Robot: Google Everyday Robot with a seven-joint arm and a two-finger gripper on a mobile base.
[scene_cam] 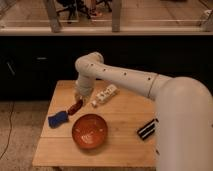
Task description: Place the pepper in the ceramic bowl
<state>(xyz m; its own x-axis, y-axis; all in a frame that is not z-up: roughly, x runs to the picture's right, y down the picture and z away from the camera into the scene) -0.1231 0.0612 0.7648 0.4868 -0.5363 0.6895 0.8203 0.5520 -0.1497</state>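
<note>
The dark red pepper (75, 106) hangs just under my gripper (78, 101), a little above the wooden table (125, 145). The gripper is shut on the pepper. It sits just up and left of the ceramic bowl (90, 131), a wide orange-red dish with a pale pattern at its centre, standing at the table's front middle. The pepper is over the table between the blue block and the bowl's far-left rim, not over the bowl's centre. The white arm reaches in from the right and bends down to the gripper.
A blue sponge-like block (58, 119) lies left of the bowl. A white plastic bottle (104, 95) lies on its side behind the bowl. A black striped object (147, 129) lies right of the bowl. A dark counter stands behind the table.
</note>
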